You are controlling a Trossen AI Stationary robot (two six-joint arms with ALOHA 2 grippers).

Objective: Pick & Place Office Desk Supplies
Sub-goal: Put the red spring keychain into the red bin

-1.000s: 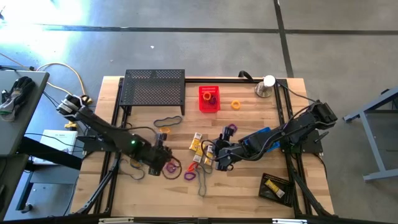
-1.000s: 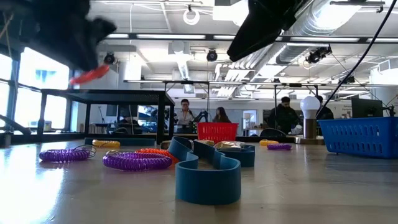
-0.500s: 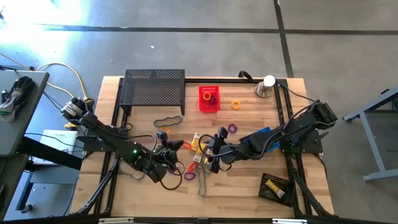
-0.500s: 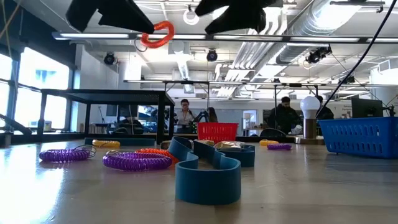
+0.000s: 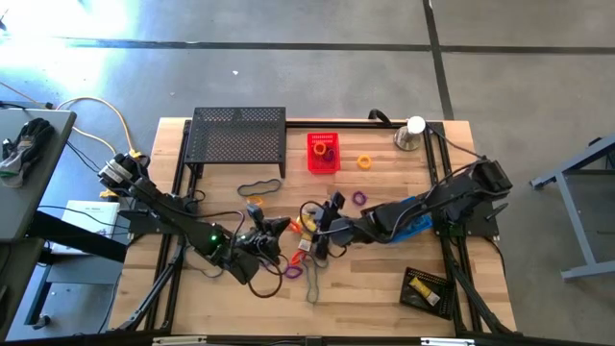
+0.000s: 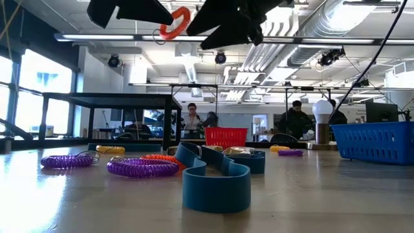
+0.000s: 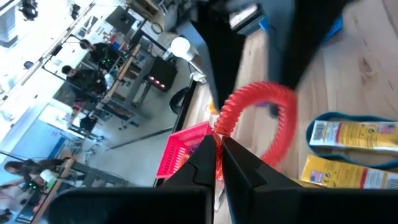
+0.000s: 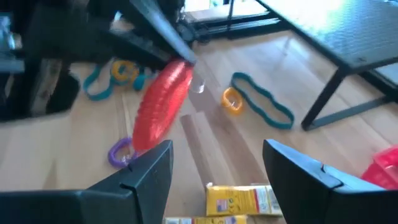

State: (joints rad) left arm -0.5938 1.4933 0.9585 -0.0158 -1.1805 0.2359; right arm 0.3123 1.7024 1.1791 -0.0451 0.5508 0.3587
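Red coil loop (image 5: 291, 227) hangs pinched at its edge in the left tool (image 5: 279, 229), whose fingers are clenched tight on it, lifted clear of the wooden surface (image 5: 384, 298) near the middle; the low view shows the same loop (image 6: 176, 22) held high above the boards, and the left wrist view shows it (image 7: 261, 121) caught between the two dark fingertips (image 7: 208, 152). At about 11 o'clock from that tool stands the black mesh shelf (image 5: 238, 135), with a dark band loop (image 5: 260, 185) lying just in front of it. A purple coil (image 5: 293, 271) lies on the surface at about 5 o'clock from the left tool. Just at 3 o'clock from the red loop the right tool (image 5: 322, 231) hovers, its fingers spread wide and holding nothing, pointed toward the loop; in the right wrist view the red loop (image 8: 163, 102) sits between and beyond its two parted fingers (image 8: 149, 177). Yellow-and-white boxes (image 5: 305, 221) lie under and beside the two tools. At 12 o'clock from the right tool sits a red basket (image 5: 323, 152), with an orange loop (image 5: 364, 161) beside it at 3 o'clock and a purple loop (image 5: 358, 198) nearer the arm. Farther along, a silver dome with a white ball (image 5: 411, 133) stands at the far right corner, and a black tray (image 5: 426, 287) holding a yellow box lies at the near right
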